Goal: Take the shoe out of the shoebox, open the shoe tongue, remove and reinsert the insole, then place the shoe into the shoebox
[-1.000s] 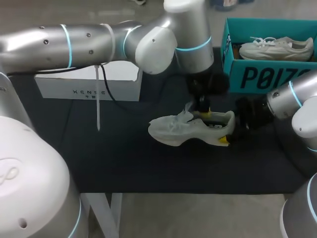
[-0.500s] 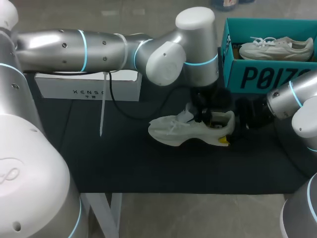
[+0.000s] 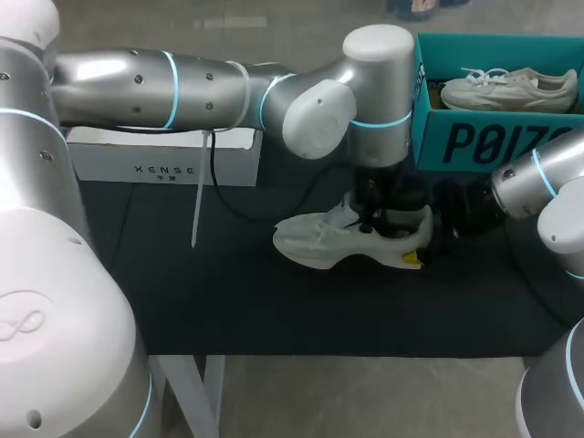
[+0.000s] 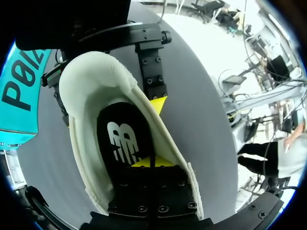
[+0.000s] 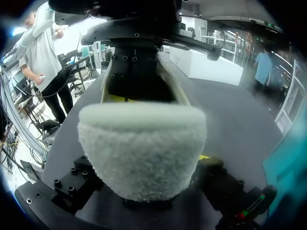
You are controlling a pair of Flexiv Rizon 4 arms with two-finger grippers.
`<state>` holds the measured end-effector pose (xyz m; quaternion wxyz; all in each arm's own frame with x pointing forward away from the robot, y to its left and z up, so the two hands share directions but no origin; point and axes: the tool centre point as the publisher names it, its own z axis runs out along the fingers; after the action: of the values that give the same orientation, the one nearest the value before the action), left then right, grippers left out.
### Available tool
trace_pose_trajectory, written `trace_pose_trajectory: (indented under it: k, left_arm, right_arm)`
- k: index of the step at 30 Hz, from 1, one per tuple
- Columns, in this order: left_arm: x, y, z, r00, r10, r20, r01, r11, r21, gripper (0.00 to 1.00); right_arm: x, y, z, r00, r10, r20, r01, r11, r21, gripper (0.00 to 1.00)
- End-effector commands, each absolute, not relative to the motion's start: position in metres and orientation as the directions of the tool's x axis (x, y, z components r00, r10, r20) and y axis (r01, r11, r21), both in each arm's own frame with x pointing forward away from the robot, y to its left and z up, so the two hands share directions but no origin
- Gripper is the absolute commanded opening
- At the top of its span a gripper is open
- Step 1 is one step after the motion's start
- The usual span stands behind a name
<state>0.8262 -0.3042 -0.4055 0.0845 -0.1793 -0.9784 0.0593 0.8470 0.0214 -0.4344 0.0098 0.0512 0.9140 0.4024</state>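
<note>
White shoe [image 3: 319,239] is lying on its sole on the dark table [image 3: 228,301], right of centre, toe pointing left and heel [image 5: 141,153] pointing right. The left arm [image 3: 182,78] is reaching across from the left and dropping straight down over the shoe's opening.

The left gripper [image 4: 149,163] is sitting inside the shoe, its yellow tips pressed together with only a thin dark seam between them. The tips are resting on the black insole [image 4: 122,139], which is lying flat in the shoe bed. Whether any of the insole is being pinched in that seam cannot be told.

The right gripper [image 5: 144,165] is coming in from the right and straddling the heel. It is spread wide, with one finger bearing on each side of the fuzzy heel cup, so it is clamping the shoe from two sides. One of its yellow fingertips [image 4: 157,103] is lying against the outside of the heel wall.

The teal shoebox [image 3: 474,141] is standing at the far right, apart from the shoe, and is holding a second shoe [image 3: 511,88]. A white box [image 3: 164,157] is standing at the far left.
</note>
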Motion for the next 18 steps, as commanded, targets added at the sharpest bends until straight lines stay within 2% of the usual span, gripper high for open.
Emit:
trace_pose_trajectory:
  k: [1,2,3,4,5,8,11,18]
  left_arm:
    - [0.821,-0.298,-0.409,-0.924,0.355,0.143,0.336,0.931,-0.144,0.0]
    - [0.82,-0.297,-0.41,-0.924,0.353,0.15,0.333,0.932,-0.143,0.0]
    - [0.817,-0.297,-0.411,-0.923,0.353,0.154,0.333,0.932,-0.143,0.16]
    - [0.816,-0.297,-0.412,-0.922,0.353,0.16,0.333,0.932,-0.141,0.38]
    - [0.814,-0.296,-0.413,-0.919,0.358,0.168,0.336,0.931,-0.142,0.45]
    - [0.811,-0.294,-0.418,-0.918,0.357,0.172,0.336,0.932,-0.14,0.43]
    - [0.812,-0.292,-0.423,-0.921,0.364,0.142,0.347,0.929,-0.131,0.5]
    - [0.818,-0.288,-0.437,-0.924,0.379,0.044,0.372,0.922,-0.109,0.45]
  right_arm:
    - [0.849,0.021,-0.441,-0.994,0.102,0.024,0.087,0.673,0.735,0.0]
    - [0.849,0.021,-0.441,-0.994,0.102,0.024,0.087,0.673,0.735,0.0]
    - [0.849,0.021,-0.441,-0.994,0.102,0.024,0.087,0.673,0.735,0.0]
    - [0.849,0.021,-0.441,-0.994,0.102,0.024,0.087,0.673,0.735,0.0]
    - [0.849,0.021,-0.441,-0.994,0.102,0.024,0.087,0.673,0.735,0.0]
    - [0.849,0.021,-0.441,-0.994,0.102,0.024,0.087,0.673,0.735,0.0]
    - [0.849,0.021,-0.441,-0.994,0.102,0.024,0.087,0.673,0.735,0.0]
    - [0.849,0.021,-0.441,-0.994,0.102,0.024,0.087,0.673,0.735,0.0]
